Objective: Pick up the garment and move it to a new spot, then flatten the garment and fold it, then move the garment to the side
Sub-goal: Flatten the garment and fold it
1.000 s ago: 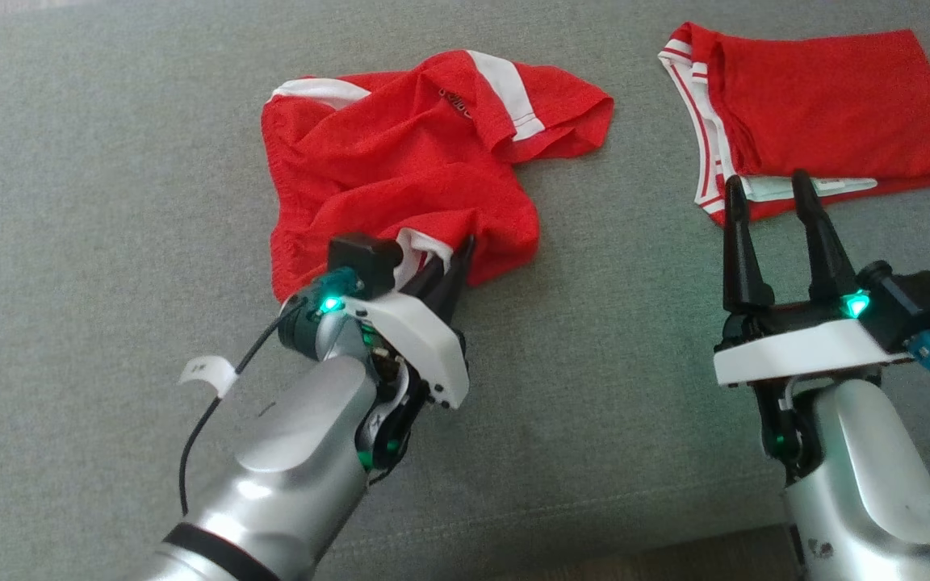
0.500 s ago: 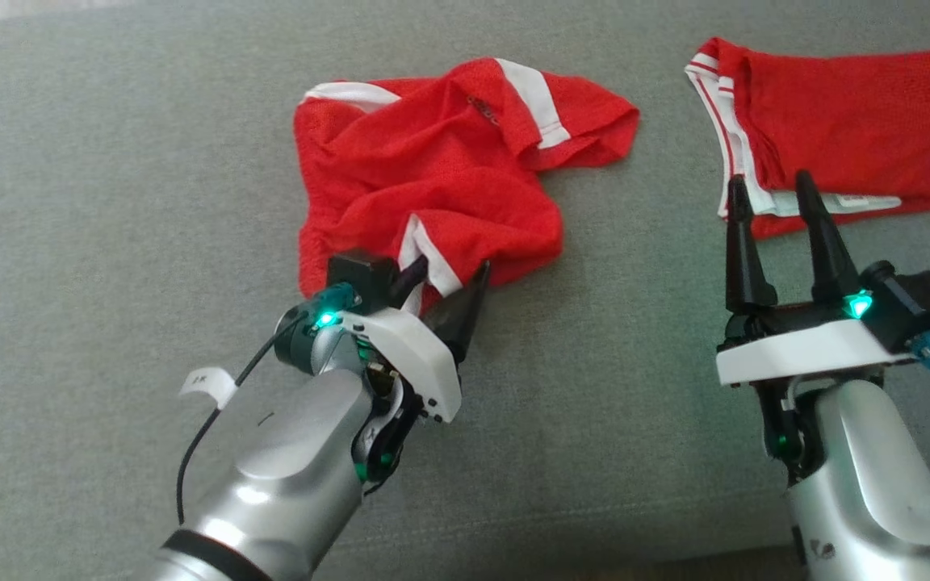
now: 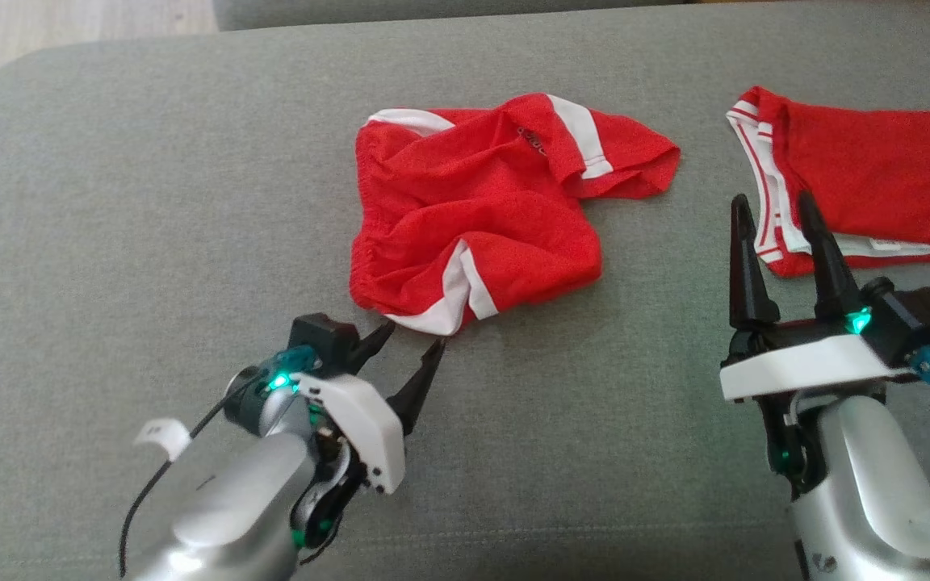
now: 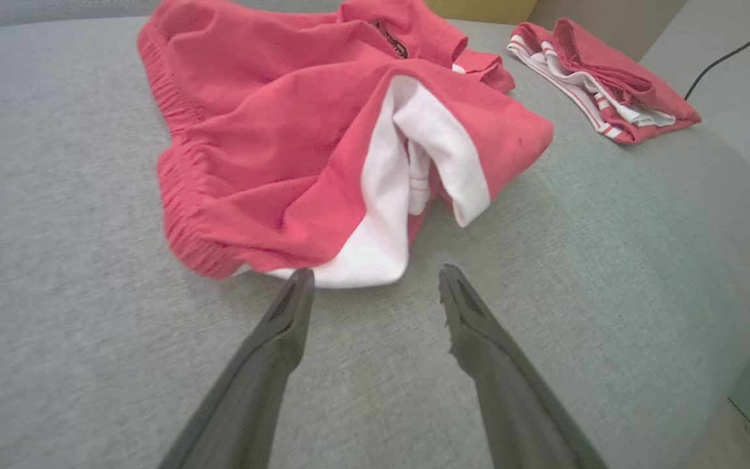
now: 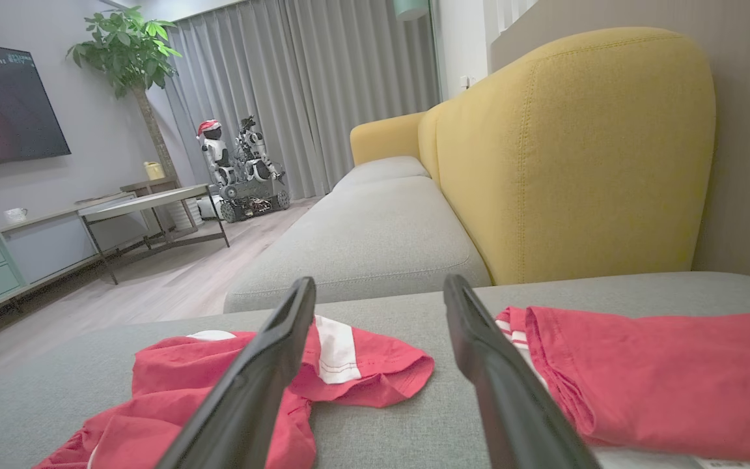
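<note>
The garment (image 3: 481, 218), red shorts with white side stripes, lay crumpled near the middle of the grey sofa cushion (image 3: 150, 202), with its elastic waistband toward the robot's left. The left gripper (image 3: 414, 336) sat just short of the near white-edged corner, fingers spread and holding nothing. One fingertip (image 4: 298, 286) was at the hem, but contact could not be confirmed. The right gripper (image 3: 772, 202) stood well apart, fingers parted and empty, before a folded red garment (image 3: 877, 177).
</note>
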Tool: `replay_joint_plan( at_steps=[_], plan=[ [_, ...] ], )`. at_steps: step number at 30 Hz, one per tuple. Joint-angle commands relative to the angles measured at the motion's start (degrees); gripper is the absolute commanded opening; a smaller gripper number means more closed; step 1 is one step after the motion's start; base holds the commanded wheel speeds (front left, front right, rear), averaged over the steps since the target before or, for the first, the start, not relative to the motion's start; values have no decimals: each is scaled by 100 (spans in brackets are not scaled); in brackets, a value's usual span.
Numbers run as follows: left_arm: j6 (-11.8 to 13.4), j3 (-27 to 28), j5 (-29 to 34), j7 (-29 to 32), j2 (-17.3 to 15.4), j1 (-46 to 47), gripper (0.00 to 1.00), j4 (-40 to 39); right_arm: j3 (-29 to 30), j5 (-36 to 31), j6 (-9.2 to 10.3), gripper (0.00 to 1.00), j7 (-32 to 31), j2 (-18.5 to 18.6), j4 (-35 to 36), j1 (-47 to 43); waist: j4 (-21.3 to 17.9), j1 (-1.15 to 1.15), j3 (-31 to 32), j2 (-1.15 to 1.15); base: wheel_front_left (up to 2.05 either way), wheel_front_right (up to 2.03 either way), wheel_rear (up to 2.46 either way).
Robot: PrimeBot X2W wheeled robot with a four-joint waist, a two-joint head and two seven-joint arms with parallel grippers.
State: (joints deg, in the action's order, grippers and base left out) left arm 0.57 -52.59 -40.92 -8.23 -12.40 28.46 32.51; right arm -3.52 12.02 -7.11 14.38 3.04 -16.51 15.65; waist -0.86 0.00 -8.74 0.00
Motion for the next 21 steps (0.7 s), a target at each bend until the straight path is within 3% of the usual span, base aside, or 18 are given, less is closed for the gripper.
replay_joint_plan(
  at_steps=[1, 6, 11, 16, 21],
  plan=[
    [60, 204, -21, 15, -216, 97, 100, -258, -108, -29, -37, 100, 62, -16, 165, 67, 59, 0, 37, 0, 0, 0, 0],
    [351, 439, -139, -35, -530, -130, 100, -738, -191, -83, -37, 100, 47, -16, 144, -13, 130, 0, 118, 0, 0, 0, 0],
    [766, 930, -329, -372, -704, -346, 100, -1157, -643, 94, -37, 100, -138, -16, 188, -191, 154, 0, 180, 0, 0, 0, 0],
    [1096, 1526, -439, -627, -636, -559, 100, -1496, -1388, 245, -37, 100, -519, -16, 216, -351, 199, 0, 175, 0, 0, 0, 0],
    [1172, 2022, -374, -671, -434, -799, 100, -1685, -2115, 376, -37, 100, -878, 70, 184, -356, 299, 0, 132, 0, 0, 0, 0]
  ],
)
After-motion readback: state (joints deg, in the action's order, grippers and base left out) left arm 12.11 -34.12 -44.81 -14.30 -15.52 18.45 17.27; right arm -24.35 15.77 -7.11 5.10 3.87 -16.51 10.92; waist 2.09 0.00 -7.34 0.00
